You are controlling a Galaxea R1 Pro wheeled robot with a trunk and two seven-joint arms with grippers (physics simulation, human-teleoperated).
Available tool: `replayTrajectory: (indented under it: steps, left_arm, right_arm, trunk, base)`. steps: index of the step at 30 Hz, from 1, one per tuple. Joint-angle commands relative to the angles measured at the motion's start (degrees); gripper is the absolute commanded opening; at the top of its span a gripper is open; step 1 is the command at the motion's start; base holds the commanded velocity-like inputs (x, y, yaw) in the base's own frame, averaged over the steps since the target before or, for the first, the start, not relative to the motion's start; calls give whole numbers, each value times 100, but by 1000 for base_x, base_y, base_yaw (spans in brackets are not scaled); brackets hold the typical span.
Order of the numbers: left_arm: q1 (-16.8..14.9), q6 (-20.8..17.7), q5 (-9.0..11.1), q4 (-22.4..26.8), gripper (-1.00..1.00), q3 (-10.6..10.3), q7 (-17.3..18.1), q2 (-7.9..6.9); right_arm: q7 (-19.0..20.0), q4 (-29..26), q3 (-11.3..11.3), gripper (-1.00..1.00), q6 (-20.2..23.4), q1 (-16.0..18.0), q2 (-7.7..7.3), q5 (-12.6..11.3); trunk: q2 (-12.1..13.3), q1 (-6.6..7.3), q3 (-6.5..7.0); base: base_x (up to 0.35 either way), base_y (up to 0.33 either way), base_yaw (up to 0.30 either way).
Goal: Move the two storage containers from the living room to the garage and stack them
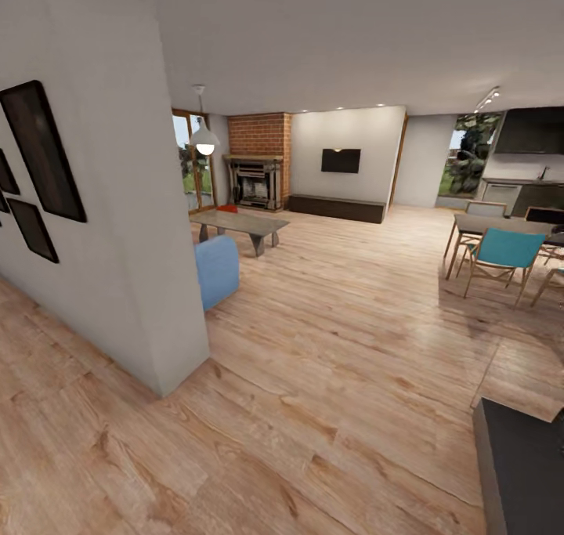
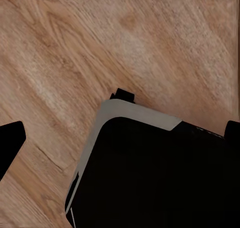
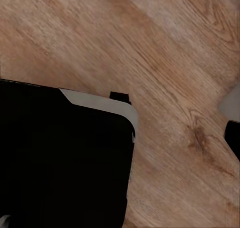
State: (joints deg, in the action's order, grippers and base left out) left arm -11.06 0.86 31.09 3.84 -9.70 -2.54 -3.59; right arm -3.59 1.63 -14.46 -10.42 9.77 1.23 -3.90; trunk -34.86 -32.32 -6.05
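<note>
Light wood planks (image 1: pixel 337 363) are stretching across the living room, running up to the brick fireplace (image 1: pixel 254 178) at the far wall. A small red-orange shape (image 1: pixel 227 207), apparently one of the storage containers, is sitting at the far edge of the low grey coffee table (image 1: pixel 239 223), just in front of the fireplace; it is too small to make out more. A blue armchair (image 1: pixel 216 270) is peeking out from behind the white partition wall (image 1: pixel 102 206), which is carrying dark picture frames (image 1: pixel 43 151). A teal chair (image 1: pixel 505 251) is standing at the dining table (image 1: pixel 501 225) to the right. In both wrist views the robot's dark base (image 2: pixel 160 173) is showing over the planks. Dark finger tips (image 2: pixel 10 143) are sitting at the frame sides of the left wrist view, spread wide and holding nothing; on the right I cannot tell how the fingers are standing.
</note>
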Motion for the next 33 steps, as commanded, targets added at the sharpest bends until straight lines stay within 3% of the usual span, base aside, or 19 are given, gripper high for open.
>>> replayTrajectory:
  steps: [1, 21, 33]
  left_arm:
    - [-1, 8, 46, 4, 100, -49, -19, -1]
    - [-1, 11, 37, 7, 100, -52, -19, -1]
    - [-1, 11, 44, 3, 100, -58, -19, -1]
  right_arm:
    - [-18, 16, -48, 100, -30, 9, 3, -40]
    - [-6, 21, -44, 100, -21, 11, 12, -75]
    - [-16, 22, -47, 100, -13, 11, 8, -40]
  trunk:
    - [-8, -5, -10]
    - [-8, -5, 16]
    - [-8, -5, 32]
  base:
    - [324, 157, -282]
    - [324, 149, -284]
    - [324, 128, -46]
